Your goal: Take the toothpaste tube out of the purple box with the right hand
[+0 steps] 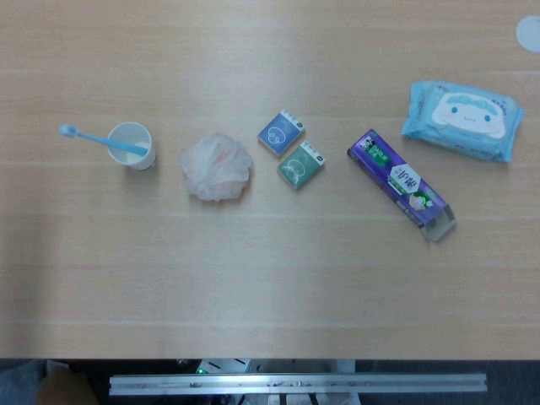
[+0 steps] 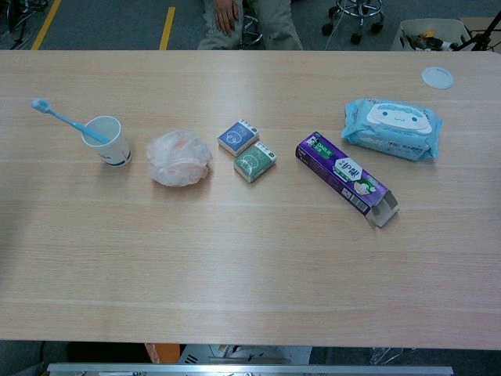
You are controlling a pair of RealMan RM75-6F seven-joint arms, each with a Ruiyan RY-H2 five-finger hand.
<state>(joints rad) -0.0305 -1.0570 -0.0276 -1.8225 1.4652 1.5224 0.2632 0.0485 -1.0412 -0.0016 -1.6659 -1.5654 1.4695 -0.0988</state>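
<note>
The purple box is lying flat on the wooden counter, right of centre, running diagonally from upper left to lower right, with its lower-right end flap hanging open. The toothpaste tube is not showing; whether it is sitting inside the box cannot be told from either view. Neither robot hand is appearing in the head or chest view, so their state cannot be told.

A wide band of bare counter is stretching along the near edge, below all the objects. Just beyond the box, toward the far right, a blue wipes pack is lying apart from it. To the box's left, a blue small box and a green small box are sitting close together, then a pale mesh puff, then a white cup holding a blue toothbrush.

A round white lid is being cut off by the head view's right edge. In the chest view, a seated person beyond the far edge is cropped at the top.
</note>
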